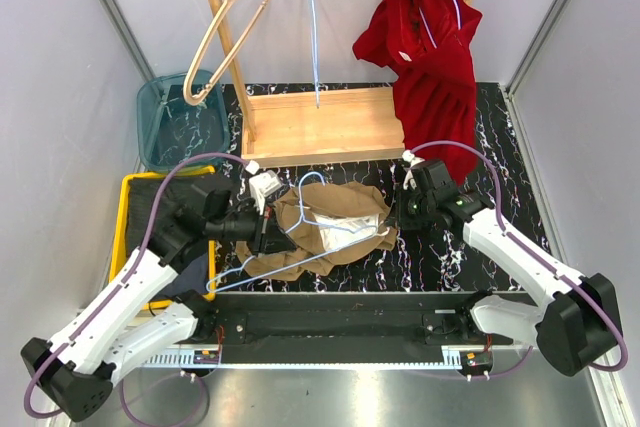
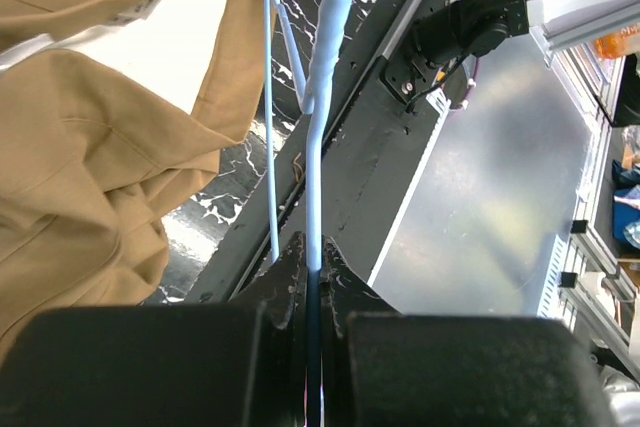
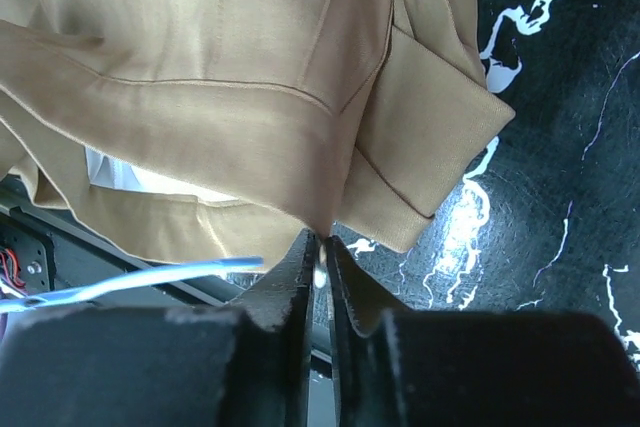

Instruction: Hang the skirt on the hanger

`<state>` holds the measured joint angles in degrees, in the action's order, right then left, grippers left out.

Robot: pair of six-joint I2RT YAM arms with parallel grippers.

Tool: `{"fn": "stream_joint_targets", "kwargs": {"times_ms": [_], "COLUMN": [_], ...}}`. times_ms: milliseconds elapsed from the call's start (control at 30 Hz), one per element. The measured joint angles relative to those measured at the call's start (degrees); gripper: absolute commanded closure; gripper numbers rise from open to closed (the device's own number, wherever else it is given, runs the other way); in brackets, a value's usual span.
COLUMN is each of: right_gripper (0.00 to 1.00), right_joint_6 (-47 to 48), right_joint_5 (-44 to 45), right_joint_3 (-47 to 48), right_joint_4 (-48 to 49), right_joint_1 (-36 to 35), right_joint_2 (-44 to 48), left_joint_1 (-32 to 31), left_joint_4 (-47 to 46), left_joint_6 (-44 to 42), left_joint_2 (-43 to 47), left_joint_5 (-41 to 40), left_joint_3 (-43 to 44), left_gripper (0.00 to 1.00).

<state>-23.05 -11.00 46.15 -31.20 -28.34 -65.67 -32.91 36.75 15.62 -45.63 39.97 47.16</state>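
Note:
A tan skirt (image 1: 330, 227) lies crumpled on the black marbled table (image 1: 500, 147), in the middle. A light blue wire hanger (image 1: 300, 257) lies across it. My left gripper (image 1: 262, 232) is shut on the hanger's wire (image 2: 314, 197) at the skirt's left edge. My right gripper (image 1: 398, 209) is shut on a fold of the skirt (image 3: 250, 97) at its right edge. The skirt (image 2: 90, 157) fills the left of the left wrist view. The hanger's end (image 3: 150, 277) shows in the right wrist view.
A wooden rack (image 1: 320, 122) stands at the back with a beige hanger (image 1: 230, 32), a blue wire hanger (image 1: 314, 27) and a red garment (image 1: 430, 67). A teal bin (image 1: 165, 122) and a yellow bin (image 1: 135, 192) sit at left.

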Motion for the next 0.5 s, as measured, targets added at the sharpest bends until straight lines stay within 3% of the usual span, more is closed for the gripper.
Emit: {"fn": "stream_joint_targets", "kwargs": {"times_ms": [333, 400, 500], "right_gripper": [0.85, 0.73, 0.64], "right_joint_6": [0.00, 0.02, 0.17], "right_joint_5": [-0.68, -0.74, -1.62], "right_joint_3": [0.00, 0.00, 0.00], "right_joint_4": [-0.24, -0.44, -1.14], "right_joint_1": [0.00, 0.00, 0.00], "right_joint_2": [0.15, 0.15, 0.15], "left_joint_1": [-4.39, -4.76, -5.01], "left_joint_4": [-3.93, -4.24, -4.50], "left_joint_6": [2.36, 2.49, 2.64], "left_joint_2": [-3.06, -3.58, -4.07], "left_joint_5": [-1.95, -2.73, -4.26], "left_joint_3": [-1.68, -1.77, -1.81], "left_gripper": [1.00, 1.00, 1.00]}}
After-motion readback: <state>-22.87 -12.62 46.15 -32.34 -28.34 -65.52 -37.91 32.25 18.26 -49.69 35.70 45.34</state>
